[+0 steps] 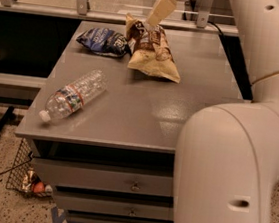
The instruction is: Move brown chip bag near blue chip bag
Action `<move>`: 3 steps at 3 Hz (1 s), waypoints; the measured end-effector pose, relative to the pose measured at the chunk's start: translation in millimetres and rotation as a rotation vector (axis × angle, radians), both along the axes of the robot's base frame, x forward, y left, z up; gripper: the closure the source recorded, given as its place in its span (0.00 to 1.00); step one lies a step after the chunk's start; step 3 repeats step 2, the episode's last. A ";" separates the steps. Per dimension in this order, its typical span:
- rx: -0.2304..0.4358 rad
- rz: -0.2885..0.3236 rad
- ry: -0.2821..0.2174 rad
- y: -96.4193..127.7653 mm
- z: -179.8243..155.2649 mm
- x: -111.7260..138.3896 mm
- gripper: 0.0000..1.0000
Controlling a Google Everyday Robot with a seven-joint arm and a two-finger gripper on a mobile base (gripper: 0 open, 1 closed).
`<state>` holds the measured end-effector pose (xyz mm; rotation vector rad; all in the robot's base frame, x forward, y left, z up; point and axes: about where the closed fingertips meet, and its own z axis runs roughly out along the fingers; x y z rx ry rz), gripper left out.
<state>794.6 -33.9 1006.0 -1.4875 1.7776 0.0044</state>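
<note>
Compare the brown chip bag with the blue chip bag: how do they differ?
The brown chip bag is clearly larger than the blue chip bag. It is tan with a dark panel; the blue bag is dark blue. The gripper is at the brown bag's far end, not at the blue bag. Both lie side by side on the table.
</note>
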 end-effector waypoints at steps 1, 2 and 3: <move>0.038 -0.077 0.034 -28.3 -5.2 -21.4 0.00; 0.015 -0.071 0.088 -24.8 -36.0 -27.2 0.00; 0.015 -0.071 0.088 -24.8 -36.0 -27.2 0.00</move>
